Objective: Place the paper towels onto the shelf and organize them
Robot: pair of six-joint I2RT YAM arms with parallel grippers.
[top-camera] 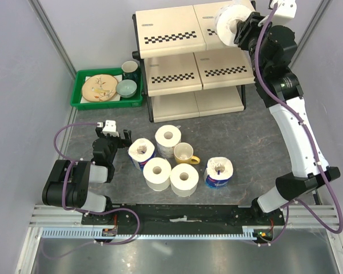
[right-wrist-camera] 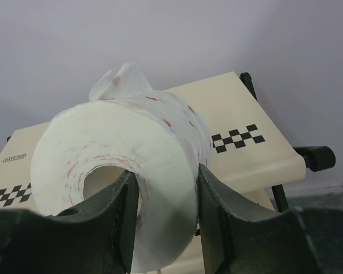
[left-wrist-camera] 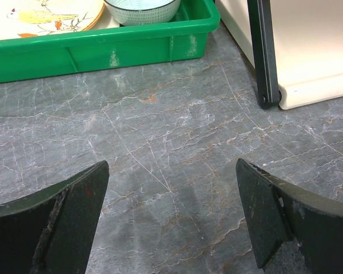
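Right pincer (right-wrist-camera: 167, 197) clamps patterned paper towel (right-wrist-camera: 123, 128); shelf (right-wrist-camera: 240, 117) label (right-wrist-camera: 14, 158) illegible.

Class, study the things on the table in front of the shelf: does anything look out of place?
Yes: a yellow mug stands among the paper towels, though it is not one; the other crockery sits in the green tray.

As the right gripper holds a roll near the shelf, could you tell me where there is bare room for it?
All three shelf tiers look bare: top, middle and bottom panels. The table strip between shelf and rolls is free too. Crowded: five rolls round the yellow mug at table centre, and the green tray.
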